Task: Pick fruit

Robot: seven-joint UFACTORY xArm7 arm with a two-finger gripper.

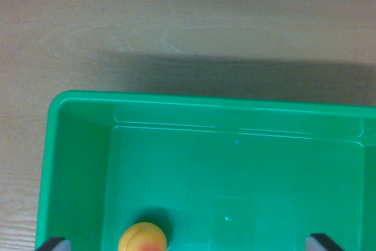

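Where the wrist view looks straight down, we find a bright green, glossy plastic tray [82,145] with rounded corners filling the lower two thirds of the frame. Its far wall runs across the middle of the frame, and its left wall descends along the lower left. The tray rests on a pale wood-grain table [176,22], which occupies the upper part of the frame and a strip down the left edge. A broad dark shadow lies on the table just above the tray's far rim.

We note a small round fruit, yellow-orange with a reddish blush [143,238], lying on the tray floor at the bottom edge of the frame, left of centre and near the left wall without touching it. It is partly cut off by the frame edge.

Of the gripper [189,244] we see only two dark fingertips [54,244] at the lower left and lower right corners. They stand wide apart, released, with nothing between them in contact. The fruit sits between them, closer to the fingertip at the wrist view's left.
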